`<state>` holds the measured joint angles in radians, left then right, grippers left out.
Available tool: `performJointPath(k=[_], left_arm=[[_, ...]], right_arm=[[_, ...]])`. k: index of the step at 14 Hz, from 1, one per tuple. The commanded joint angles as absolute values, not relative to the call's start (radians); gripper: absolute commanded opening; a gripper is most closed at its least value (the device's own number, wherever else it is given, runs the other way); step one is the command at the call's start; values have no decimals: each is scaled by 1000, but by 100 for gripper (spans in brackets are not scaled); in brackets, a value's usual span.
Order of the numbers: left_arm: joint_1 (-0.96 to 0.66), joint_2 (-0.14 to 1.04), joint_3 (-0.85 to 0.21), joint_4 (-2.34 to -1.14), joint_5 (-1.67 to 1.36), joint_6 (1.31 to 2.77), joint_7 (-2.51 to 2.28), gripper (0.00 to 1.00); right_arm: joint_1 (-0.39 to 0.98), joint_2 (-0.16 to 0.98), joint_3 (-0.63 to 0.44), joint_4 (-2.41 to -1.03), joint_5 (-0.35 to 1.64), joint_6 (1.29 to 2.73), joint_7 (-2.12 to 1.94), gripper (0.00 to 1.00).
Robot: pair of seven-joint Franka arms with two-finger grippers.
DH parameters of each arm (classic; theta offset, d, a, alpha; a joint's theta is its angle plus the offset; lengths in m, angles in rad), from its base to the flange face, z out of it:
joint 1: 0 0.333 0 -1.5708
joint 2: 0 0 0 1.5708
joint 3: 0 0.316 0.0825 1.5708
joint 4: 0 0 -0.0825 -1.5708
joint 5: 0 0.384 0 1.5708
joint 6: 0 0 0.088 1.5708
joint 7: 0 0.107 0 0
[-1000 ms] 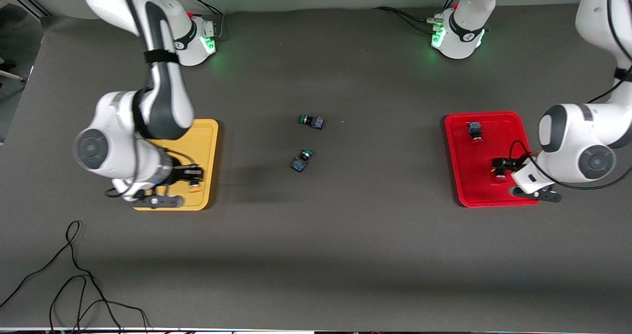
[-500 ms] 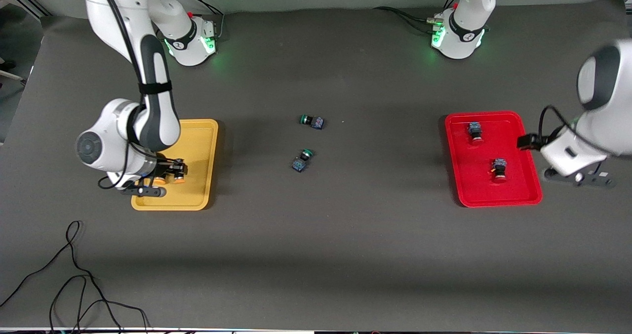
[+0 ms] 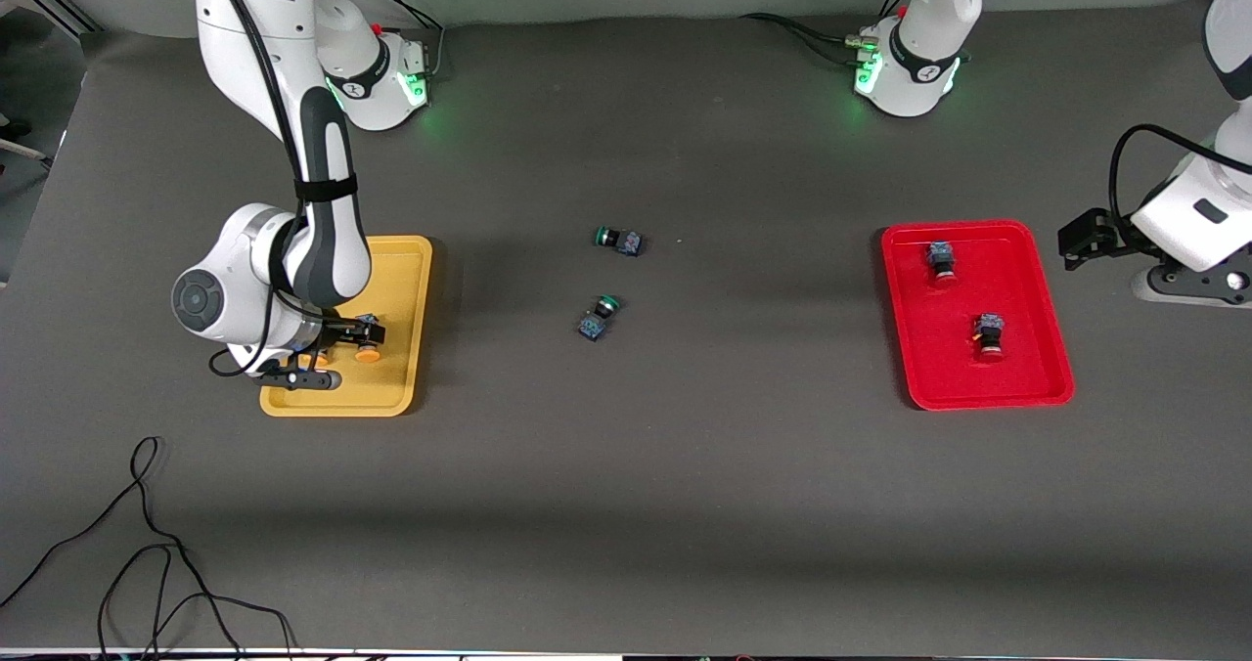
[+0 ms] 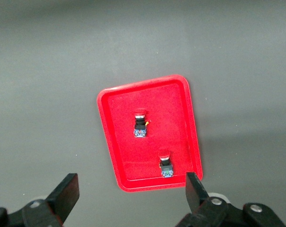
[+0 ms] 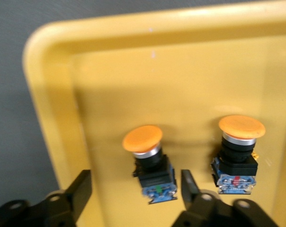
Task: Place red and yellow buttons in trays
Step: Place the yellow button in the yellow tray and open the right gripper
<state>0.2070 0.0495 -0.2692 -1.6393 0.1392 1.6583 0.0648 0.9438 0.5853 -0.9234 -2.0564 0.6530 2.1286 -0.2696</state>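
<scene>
- Since a second ago the left gripper (image 3: 1076, 241) has lifted out of the shallow red plastic tray (image 3: 1037, 387) and now hangs over bare table at the left arm's end, its fingers spread wide with nothing between them.
- Both red-capped push-button switches lie in that tray, one (image 3: 990, 333) nearer the front camera than the other (image 3: 941, 258).
- Meanwhile the right gripper (image 3: 337, 346) has come down over the shallow yellow plastic tray (image 3: 416, 280); its fingers stand apart, straddling one orange-capped switch (image 5: 151, 163) without clamping it, the second orange-capped switch (image 5: 237, 153) just beside.
- Judging by this, sorting looks complete and the release step is ending.
- Next, the right gripper should lift straight up, clear of the caps.
- Two green-capped switches (image 3: 618, 241) sit mid-table and should be left alone.
</scene>
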Motion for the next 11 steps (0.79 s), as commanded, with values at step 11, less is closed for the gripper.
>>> performJointPath(k=[11], left_arm=[[-14, -71, -51, -1735, 110, 1637, 3, 100]], right_arm=[[1244, 512, -1390, -1703, 532, 1714, -134, 100]])
